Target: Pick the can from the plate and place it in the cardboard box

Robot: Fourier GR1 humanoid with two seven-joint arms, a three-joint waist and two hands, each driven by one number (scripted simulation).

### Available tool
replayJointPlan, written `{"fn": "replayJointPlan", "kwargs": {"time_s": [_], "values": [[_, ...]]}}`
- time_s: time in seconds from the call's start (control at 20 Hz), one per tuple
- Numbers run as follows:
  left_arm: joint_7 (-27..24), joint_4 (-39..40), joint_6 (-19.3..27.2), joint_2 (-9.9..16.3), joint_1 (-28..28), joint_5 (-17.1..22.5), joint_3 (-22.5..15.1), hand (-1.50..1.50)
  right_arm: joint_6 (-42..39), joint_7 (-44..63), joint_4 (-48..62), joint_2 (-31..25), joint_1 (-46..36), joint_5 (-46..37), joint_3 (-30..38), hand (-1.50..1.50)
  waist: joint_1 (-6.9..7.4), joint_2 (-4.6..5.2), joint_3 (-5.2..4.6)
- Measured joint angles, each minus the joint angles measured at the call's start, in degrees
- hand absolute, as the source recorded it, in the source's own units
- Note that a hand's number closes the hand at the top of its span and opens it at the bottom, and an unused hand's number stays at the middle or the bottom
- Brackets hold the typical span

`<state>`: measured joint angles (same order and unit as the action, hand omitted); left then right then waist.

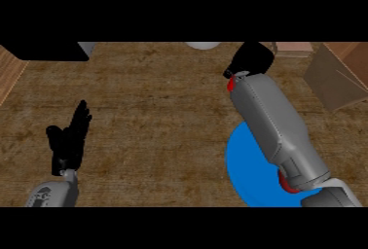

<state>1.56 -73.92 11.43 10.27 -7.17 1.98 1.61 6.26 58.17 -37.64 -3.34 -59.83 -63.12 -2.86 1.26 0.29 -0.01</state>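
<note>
In the head view, the can itself cannot be made out: the right hand (250, 59), a black shape in the upper middle-right of the frame, may cover it, and whether its fingers are curled round anything I cannot tell. A small red patch shows at the wrist just below that hand, and another red patch near the elbow; neither can be identified as the can. The grey right forearm (277, 126) runs diagonally from lower right up to the hand, crossing over the blue plate (248, 170), a flat round disc partly hidden by the arm and cut off at the bottom. The cardboard box (338, 73) sits at the upper right edge, tan, with angled flaps, cut off by the frame. At lower left the left hand (68, 141) rests with fingers straight and apart, pointing up. The counter (158, 112) is brown with a mottled wood grain. A pale rounded object (203, 45) is cut off at the top.
</note>
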Motion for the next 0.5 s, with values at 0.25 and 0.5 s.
{"fn": "replayJointPlan", "kwargs": {"time_s": [0.25,0.5], "values": [[-0.3,-0.3,0.4,0.0,0.9,-0.4,0.2,0.00,-0.1,2.1,-3.7,-0.7,-4.8,-3.6,-0.5,1.50,-0.66,-0.36,-0.02],[-0.4,-0.5,0.9,-0.8,1.5,-0.6,0.3,0.00,-2.5,3.3,-9.0,-4.0,-6.4,-5.7,0.2,1.50,-1.29,-0.54,-0.02]]}}
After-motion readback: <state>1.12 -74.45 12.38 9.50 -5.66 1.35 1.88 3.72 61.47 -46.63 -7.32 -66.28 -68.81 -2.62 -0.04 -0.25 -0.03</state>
